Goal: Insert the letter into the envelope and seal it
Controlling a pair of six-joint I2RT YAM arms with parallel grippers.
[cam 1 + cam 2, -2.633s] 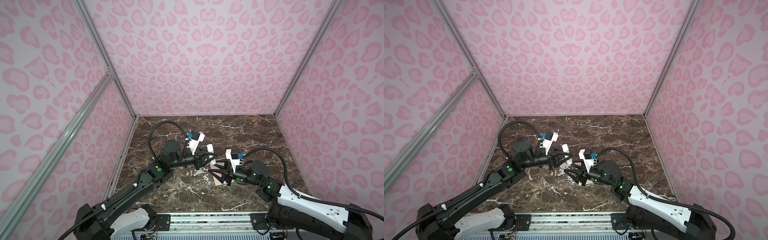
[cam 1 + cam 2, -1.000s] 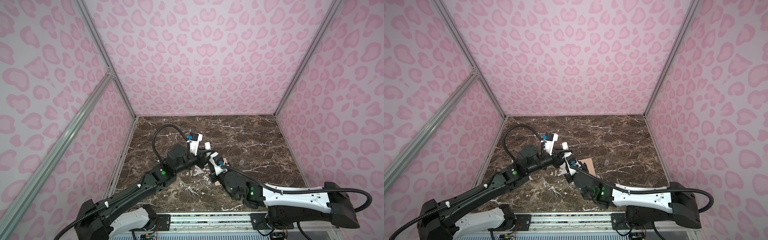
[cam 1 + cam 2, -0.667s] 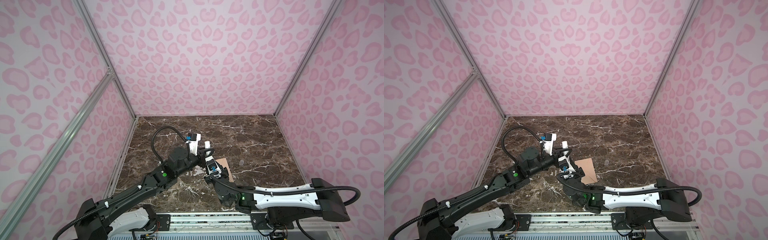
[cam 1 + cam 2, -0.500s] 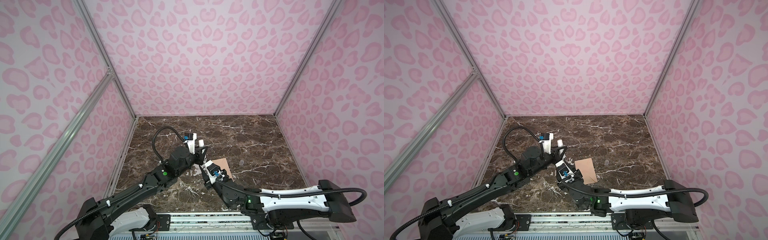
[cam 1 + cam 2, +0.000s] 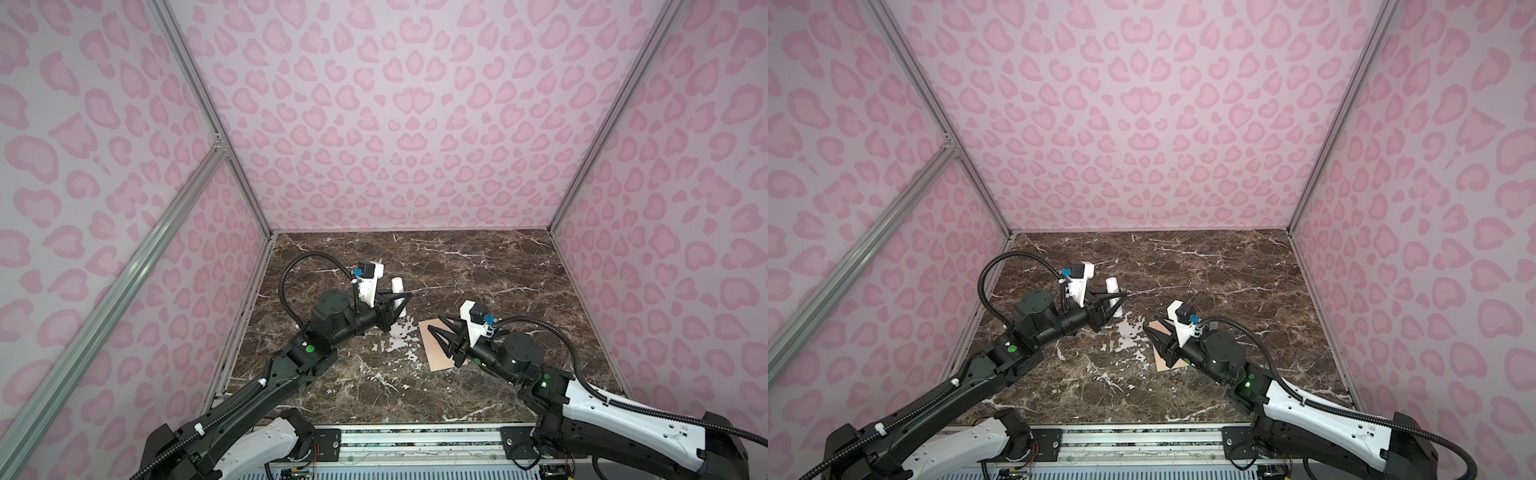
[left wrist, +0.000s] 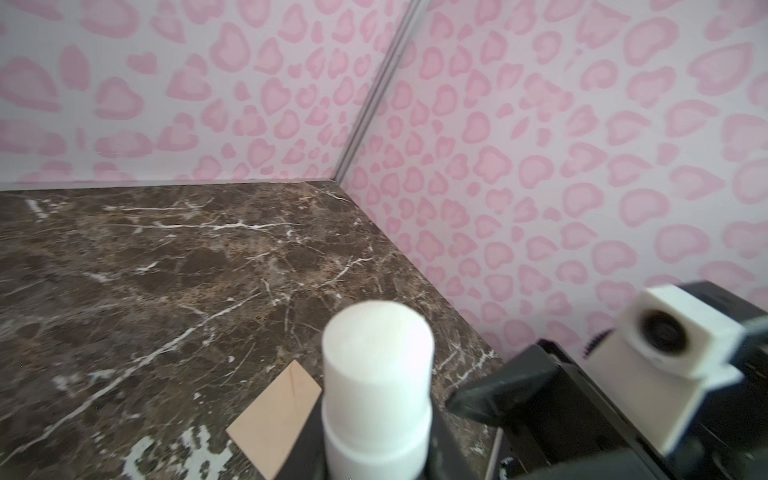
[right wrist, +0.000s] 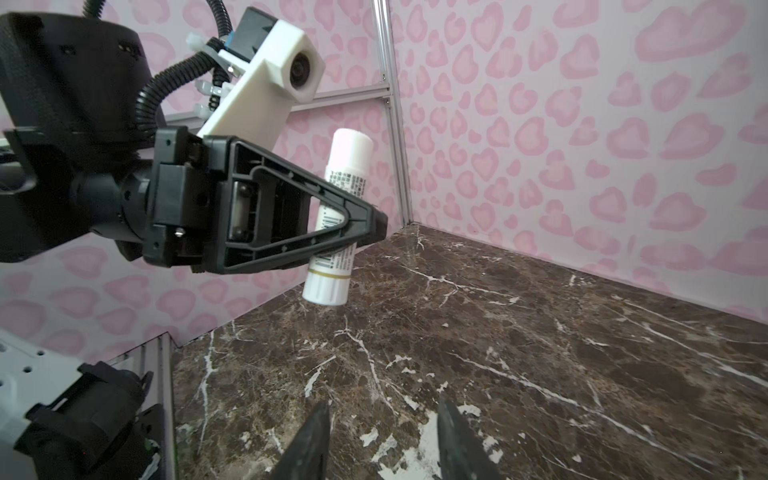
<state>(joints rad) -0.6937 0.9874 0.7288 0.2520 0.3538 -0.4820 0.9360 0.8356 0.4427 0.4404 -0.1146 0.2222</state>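
Your left gripper (image 5: 404, 300), left of centre in both top views, is clamped on the white glue stick (image 5: 397, 286), which stands near upright above the marble table (image 5: 490, 270); your right gripper (image 5: 439, 332) has its jaws parted, nothing between them; beneath it, the peach envelope (image 5: 428, 347) lies flat, just right of centre.
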